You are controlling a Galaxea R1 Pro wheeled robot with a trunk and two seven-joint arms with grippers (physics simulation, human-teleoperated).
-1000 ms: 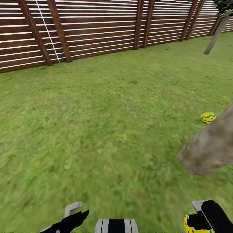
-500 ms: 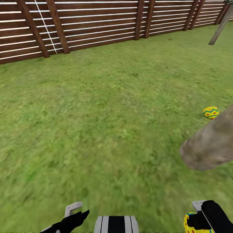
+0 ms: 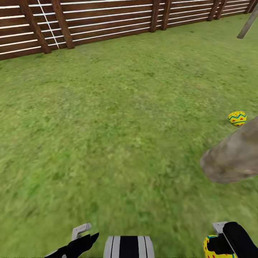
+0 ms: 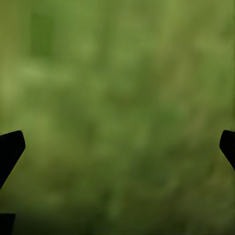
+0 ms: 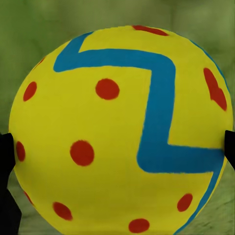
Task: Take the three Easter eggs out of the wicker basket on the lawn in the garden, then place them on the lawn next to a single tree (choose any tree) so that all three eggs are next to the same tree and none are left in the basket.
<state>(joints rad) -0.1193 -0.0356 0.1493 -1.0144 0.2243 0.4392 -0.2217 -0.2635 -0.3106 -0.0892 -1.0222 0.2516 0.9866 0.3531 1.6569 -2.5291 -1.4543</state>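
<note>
Easter eggs: I counted two. One lay on the lawn (image 3: 118, 118) at far right (image 3: 237, 118), just beyond the tree (image 3: 233, 161) trunk; the other (image 5: 120, 132) sat clamped between my right gripper (image 3: 224, 243) fingers, low at near right. My left gripper (image 3: 80, 240) hung spread wide with nothing in it, over grass. One trunk stood close, and a fence (image 3: 89, 21) ran along the far edge. I judged this the carrying step; next I would need to set the held egg down beside that trunk, near its mate.
</note>
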